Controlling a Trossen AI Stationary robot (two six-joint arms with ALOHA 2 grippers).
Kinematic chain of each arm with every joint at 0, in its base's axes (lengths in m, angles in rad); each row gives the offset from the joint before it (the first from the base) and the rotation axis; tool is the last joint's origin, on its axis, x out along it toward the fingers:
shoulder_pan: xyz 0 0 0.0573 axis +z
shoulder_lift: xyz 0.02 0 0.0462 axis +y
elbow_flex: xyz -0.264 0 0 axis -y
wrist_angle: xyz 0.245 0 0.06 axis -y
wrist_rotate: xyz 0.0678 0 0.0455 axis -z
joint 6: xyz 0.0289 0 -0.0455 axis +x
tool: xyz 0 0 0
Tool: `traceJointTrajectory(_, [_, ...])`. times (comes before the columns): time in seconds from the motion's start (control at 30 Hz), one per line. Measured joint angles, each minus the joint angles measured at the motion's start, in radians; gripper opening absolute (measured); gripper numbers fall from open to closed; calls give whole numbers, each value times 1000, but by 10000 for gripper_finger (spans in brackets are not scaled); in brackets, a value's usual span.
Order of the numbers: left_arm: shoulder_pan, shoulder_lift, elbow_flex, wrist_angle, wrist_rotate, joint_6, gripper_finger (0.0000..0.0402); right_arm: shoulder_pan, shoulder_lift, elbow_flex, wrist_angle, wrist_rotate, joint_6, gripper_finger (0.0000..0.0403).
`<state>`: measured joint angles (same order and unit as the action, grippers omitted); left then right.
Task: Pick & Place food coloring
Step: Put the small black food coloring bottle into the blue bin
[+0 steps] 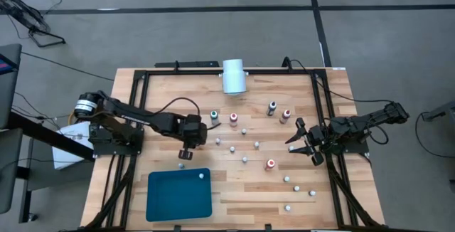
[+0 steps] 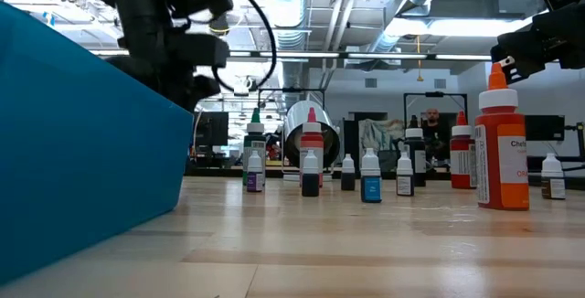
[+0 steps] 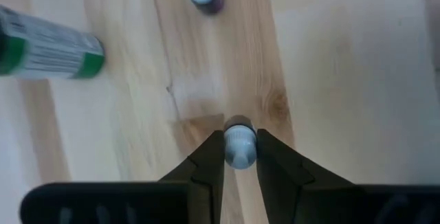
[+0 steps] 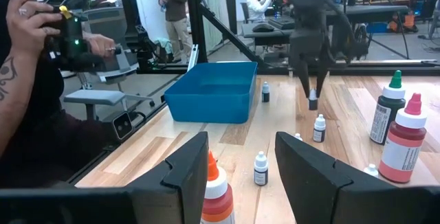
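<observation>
Left gripper (image 1: 183,151): above the table left of centre, just beyond the tray (image 1: 179,194), fingers closed on the white cap of one small bottle (image 3: 240,146); that bottle stands upright, long axis vertical, cap up. Tray: teal, near front edge, one bottle inside at its far right corner (image 1: 202,176). Remaining bottles (image 1: 244,159): scattered upright across the table's centre and right, caps up, well apart from one another; several larger ones, green (image 1: 215,116), red (image 1: 234,119), dark (image 1: 271,107) and orange (image 1: 270,164), stand among them. White cylinder (image 1: 234,75): lying on its side at the far edge. Right gripper (image 1: 302,142): at the table's right side, fingers standing wide, holding nothing. Surface: pale wood planks in a black frame. Room: grey floor with cables; people (image 4: 173,7) and desks beyond the table.
</observation>
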<state>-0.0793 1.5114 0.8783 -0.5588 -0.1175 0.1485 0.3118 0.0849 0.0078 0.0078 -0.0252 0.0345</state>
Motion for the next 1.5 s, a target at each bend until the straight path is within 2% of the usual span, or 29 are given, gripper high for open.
traceJointTrajectory(0.17, [-29, -74, 0, -16, -3, -3, 59, 0, 0, 0, 0, 0, 0, 159])
traceJointTrajectory(0.33, [-109, -140, 4, -52, 1, -29, 59, 0, 0, 0, 0, 0, 0, 159])
traceJointTrajectory(0.67, [-374, -153, 100, -158, 1, -137, 59, 0, 0, 0, 0, 0, 0, 159])
traceJointTrajectory(1.0, [-592, -145, 106, -170, -9, -281, 59, 0, 0, 0, 0, 0, 0, 159])
traceJointTrajectory(1.2, [-610, -55, 107, -143, -24, -235, 59, 0, 0, 0, 0, 0, 0, 159])
traceJointTrajectory(1.37, [-568, 3, 107, -116, -25, -157, 59, 0, 0, 0, 0, 0, 0, 159])
traceJointTrajectory(1.5, [-530, 54, 154, -125, -26, -100, 59, 0, 0, 0, 0, 0, 0, 159])
